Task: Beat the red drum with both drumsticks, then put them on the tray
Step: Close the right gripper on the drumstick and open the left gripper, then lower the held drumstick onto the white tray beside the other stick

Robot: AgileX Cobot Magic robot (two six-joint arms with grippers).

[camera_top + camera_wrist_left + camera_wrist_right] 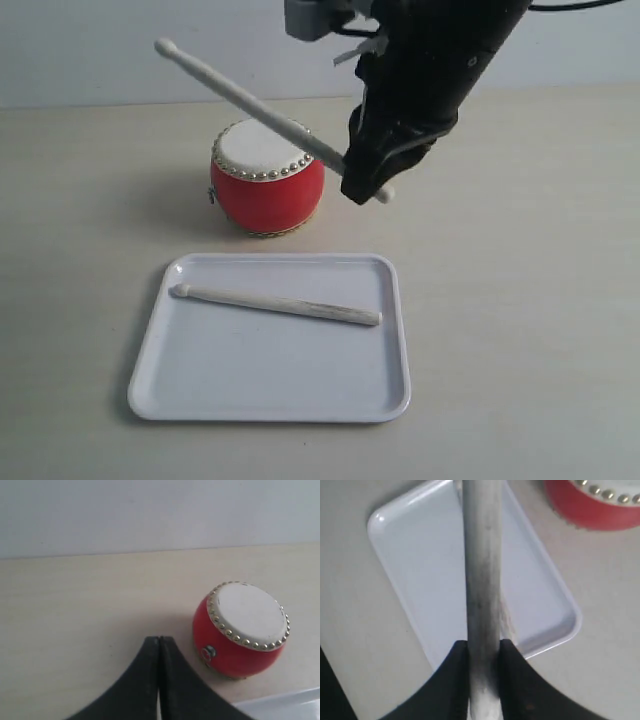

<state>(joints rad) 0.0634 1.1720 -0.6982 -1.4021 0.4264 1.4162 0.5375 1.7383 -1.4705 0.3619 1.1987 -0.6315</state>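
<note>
The red drum (268, 185) (242, 630) (592, 505) stands on the table just behind the white tray (270, 370) (420, 570). One drumstick (280, 303) lies flat across the tray. My right gripper (365, 180) (483, 645) is shut on the other drumstick (250, 100) (482, 570) near its butt end. That stick slants up over the drum's skin, with its tip high to the left. My left gripper (159, 639) is shut with nothing in it, high over the table beside the drum. It does not show in the exterior view.
A pale wall runs along the back edge of the beige table (540, 330). A corner of the tray (285, 702) shows near the left gripper. The dark right arm (440, 60) reaches down from the top of the exterior view.
</note>
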